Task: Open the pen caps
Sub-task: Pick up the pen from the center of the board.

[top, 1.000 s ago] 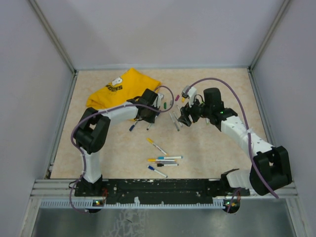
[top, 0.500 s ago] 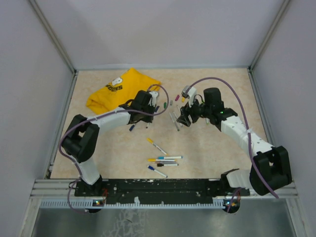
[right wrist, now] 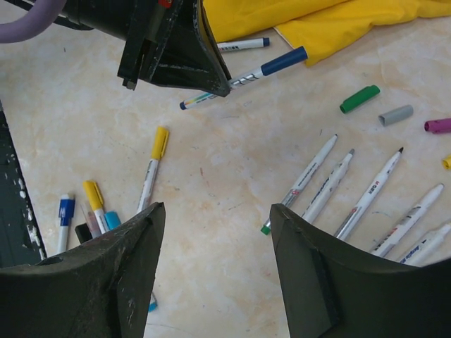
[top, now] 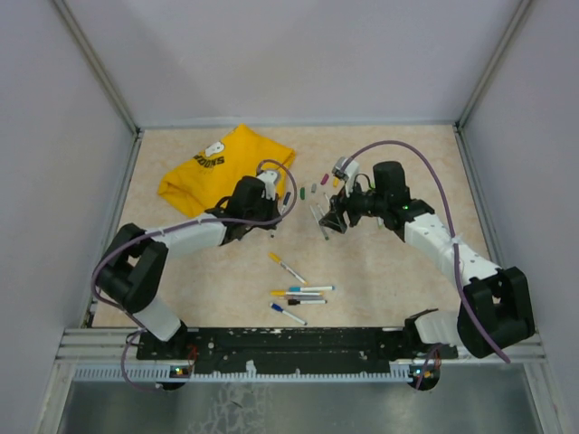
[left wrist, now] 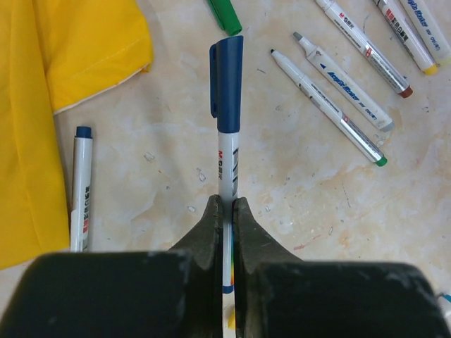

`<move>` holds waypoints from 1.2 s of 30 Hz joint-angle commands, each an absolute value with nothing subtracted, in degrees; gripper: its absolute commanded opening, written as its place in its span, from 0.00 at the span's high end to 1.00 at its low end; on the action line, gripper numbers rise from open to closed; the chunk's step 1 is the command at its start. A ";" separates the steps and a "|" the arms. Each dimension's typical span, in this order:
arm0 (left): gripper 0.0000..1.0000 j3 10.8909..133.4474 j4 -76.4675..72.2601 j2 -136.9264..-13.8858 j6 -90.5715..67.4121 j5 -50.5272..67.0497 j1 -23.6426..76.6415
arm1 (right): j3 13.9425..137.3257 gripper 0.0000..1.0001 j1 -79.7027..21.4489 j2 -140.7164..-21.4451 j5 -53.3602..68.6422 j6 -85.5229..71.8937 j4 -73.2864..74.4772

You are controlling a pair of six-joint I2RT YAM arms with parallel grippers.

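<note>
Pen caps, loose: four stubby plastic ones on the beige table (top: 380, 280): one green cap (right wrist: 359, 98), one grey cap (right wrist: 394, 115), one purple cap (right wrist: 438, 125) and one yellow cap (right wrist: 447, 162), the last cut off by the picture's edge.
Pen cap, on: one dark blue cap (left wrist: 225, 77), seated on the thin white-barrelled pen (left wrist: 225, 172) that I hold.
Left gripper (left wrist: 225, 211): my fingers are pressed together on that pen's barrel, capped end pointing away from my wrist.
Right gripper (right wrist: 216, 211): my fingers stand wide apart with nothing between them, facing the left one.
Uncapped pens (right wrist: 370, 193): five, side by side near the loose caps.
Capped pens lying flat: one blue-ended pen (left wrist: 79, 197) just beside the shirt; one yellow-capped pen (right wrist: 150, 172) alone; a near cluster of pens (top: 298, 295), five as far as I can count.
Yellow T-shirt (top: 226, 163): one, crumpled at the far left.
</note>
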State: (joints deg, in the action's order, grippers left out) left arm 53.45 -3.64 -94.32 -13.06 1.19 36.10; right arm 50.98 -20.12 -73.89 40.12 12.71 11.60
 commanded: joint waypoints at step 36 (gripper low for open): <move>1.00 33.39 -33.94 -85.75 -29.14 7.91 32.17 | 44.64 0.41 -24.69 -73.58 46.93 -0.14 -10.51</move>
